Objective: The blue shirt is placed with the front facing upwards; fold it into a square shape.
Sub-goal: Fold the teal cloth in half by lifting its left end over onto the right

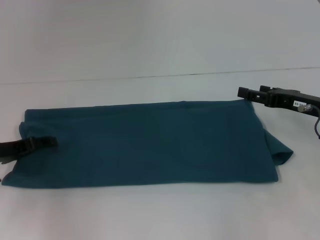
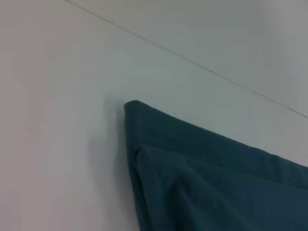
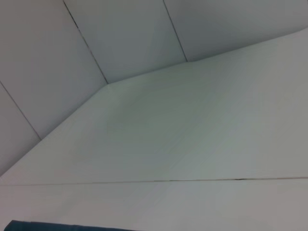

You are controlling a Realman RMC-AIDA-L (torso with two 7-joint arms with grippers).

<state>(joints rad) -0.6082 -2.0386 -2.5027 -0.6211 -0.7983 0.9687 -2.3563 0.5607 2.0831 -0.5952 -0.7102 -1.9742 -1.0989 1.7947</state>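
The blue shirt [image 1: 150,142] lies on the white table as a long, plain band running left to right, with no lettering showing. A loose flap sticks out at its right end [image 1: 280,150]. My left gripper [image 1: 47,142] reaches in from the left and rests low over the shirt's left end. My right gripper [image 1: 243,92] is at the shirt's far right corner, right at the cloth edge. In the left wrist view, a layered corner of the shirt [image 2: 207,178] shows. In the right wrist view, only a sliver of the shirt [image 3: 38,226] is visible.
The white table [image 1: 150,210] stretches all around the shirt, with a thin seam line [image 1: 150,76] across it behind the shirt. A pale wall stands beyond.
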